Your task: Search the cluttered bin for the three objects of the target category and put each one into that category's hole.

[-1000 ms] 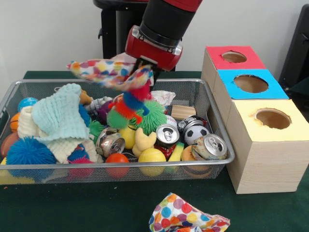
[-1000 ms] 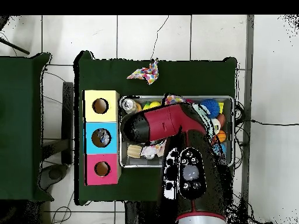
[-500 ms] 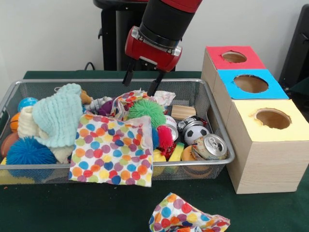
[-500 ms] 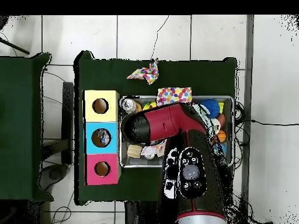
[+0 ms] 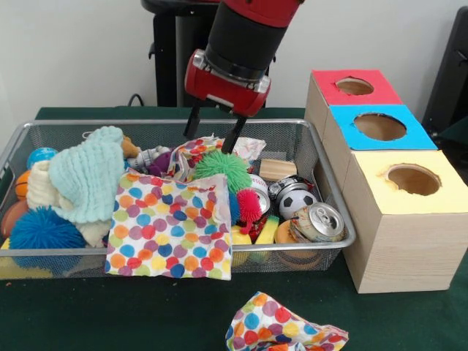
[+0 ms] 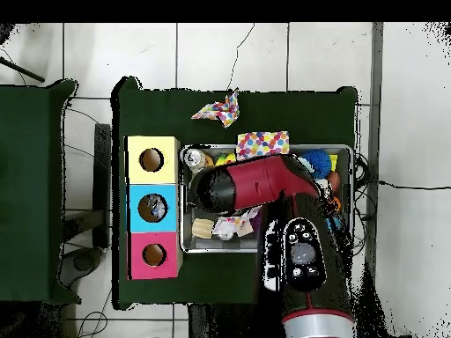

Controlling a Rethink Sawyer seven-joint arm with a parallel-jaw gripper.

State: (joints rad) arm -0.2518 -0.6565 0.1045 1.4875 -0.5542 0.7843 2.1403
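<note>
Presently, the gripper (image 5: 212,135) is held spread and empty above the wire bin (image 5: 322,191), its fingers (image 5: 191,124) apart over the clutter. Directly beneath it a green spiky ball (image 5: 221,166) is seen. Below and to the picture's left of it, a polka-dot cloth (image 5: 172,225) is draped over the bin's near rim. Another polka-dot cloth (image 5: 281,327) lies on the table. To the picture's right, three boxes with holes (image 5: 380,128) are set beside the bin.

The red and black arm (image 5: 245,29) comes down from above, its wrist tilted slightly. The gripper (image 5: 212,131) hangs with its two dark fingers (image 5: 193,121) spread apart and empty. From overhead, the arm (image 6: 264,189) lies bent sideways.
</note>
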